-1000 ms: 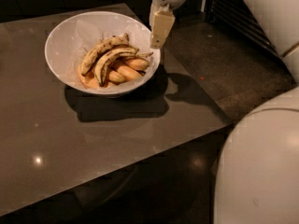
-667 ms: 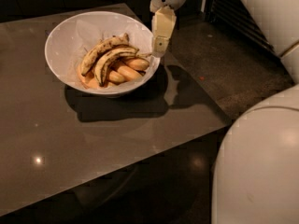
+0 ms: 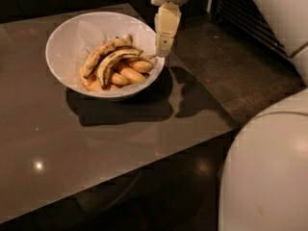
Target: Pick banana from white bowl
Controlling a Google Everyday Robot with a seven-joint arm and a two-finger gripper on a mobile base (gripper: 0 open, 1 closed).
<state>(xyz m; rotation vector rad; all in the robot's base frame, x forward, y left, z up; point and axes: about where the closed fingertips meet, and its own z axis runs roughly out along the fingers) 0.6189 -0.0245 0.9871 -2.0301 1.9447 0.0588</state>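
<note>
Lying in the white bowl [image 3: 61, 35], the banana [image 3: 114, 59]: long, curved, yellow with brown streaks, separate from a second one [image 3: 103, 50] just behind it. Both rest on top of plumper orange-yellow pieces [image 3: 129, 74] toward the bowl's right half. Stem ends point to the right rim. Bowl sits on a dark glossy table [image 3: 96, 143], near its far right corner, casting a heavy shadow forward. Gripper [image 3: 163, 51] hangs just above the bowl's right rim, beside the stem ends, pointing down, not touching fruit as far as can be seen. Seen edge-on; whether it is open or closed cannot be told. White robot body [image 3: 269, 172] fills the lower right, off the table, over dark floor [image 3: 231, 66]
</note>
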